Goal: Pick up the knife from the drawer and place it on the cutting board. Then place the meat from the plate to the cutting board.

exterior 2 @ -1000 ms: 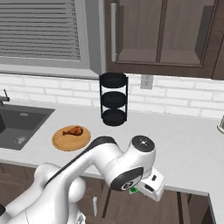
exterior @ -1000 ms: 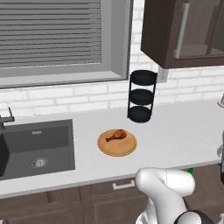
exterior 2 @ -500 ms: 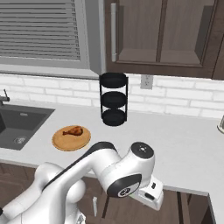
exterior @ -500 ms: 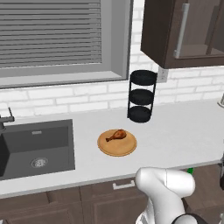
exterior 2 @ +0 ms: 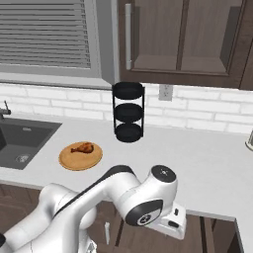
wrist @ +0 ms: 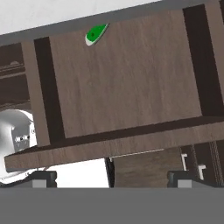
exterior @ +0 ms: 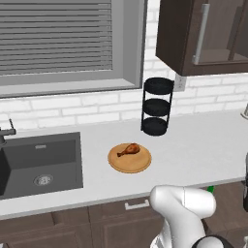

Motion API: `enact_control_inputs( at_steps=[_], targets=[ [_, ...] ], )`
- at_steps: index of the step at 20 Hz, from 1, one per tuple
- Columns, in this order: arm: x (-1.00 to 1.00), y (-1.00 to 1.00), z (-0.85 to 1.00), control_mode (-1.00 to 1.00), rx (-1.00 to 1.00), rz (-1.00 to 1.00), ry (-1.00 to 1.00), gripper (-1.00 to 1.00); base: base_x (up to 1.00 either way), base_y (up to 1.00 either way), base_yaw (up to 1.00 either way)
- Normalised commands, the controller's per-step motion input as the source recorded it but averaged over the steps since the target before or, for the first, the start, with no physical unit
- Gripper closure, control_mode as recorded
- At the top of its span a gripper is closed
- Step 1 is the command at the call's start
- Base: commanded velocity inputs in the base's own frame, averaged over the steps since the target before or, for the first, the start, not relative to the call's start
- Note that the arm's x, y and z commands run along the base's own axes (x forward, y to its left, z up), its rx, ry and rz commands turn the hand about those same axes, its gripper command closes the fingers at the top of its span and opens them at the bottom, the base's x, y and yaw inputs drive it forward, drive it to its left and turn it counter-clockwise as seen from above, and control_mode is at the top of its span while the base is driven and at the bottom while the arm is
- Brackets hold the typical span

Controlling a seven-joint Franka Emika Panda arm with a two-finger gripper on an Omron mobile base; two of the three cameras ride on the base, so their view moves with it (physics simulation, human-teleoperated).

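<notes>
Hand view: I have swung down over the open drawer, gripper spread wide and empty, the knife at its far edge half under the counter, not yet reached.

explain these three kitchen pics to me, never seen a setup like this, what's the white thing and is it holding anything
The white thing is a robot arm on a driving base, in a rendered kitchen. Two pictures come from cameras on that base, behind the arm to its left and right, looking over the counter. There you see a sink, a black tiered rack and a round plate with the meat on it. The third is from a camera on the hand, looking into an open wooden drawer, where the green handle of the knife peeks out. The gripper is open and holds nothing.
</notes>
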Motion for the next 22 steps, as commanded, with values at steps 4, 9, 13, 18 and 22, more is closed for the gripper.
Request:
enact_control_inputs(
  at_steps=[4,9,13,18,22],
  targets=[
    [-0.14,0.00,-0.10,-1.00,0.00,0.04,0.06,-1.00,0.00,0.00,0.00],
    [-0.12,-0.03,-0.02,-1.00,0.00,0.02,0.02,-1.00,0.00,0.00,0.00],
    [0.00,0.02,-0.05,-1.00,0.00,0.01,0.00,-1.00,0.00,0.00,0.00],
    [0.02,0.24,-0.14,-1.00,0.00,0.00,-0.01,-1.00,0.00,0.00,0.00],
    [0.20,0.04,-0.28,-1.00,0.00,0.00,0.00,-1.00,0.00,0.00,0.00]
  ],
)
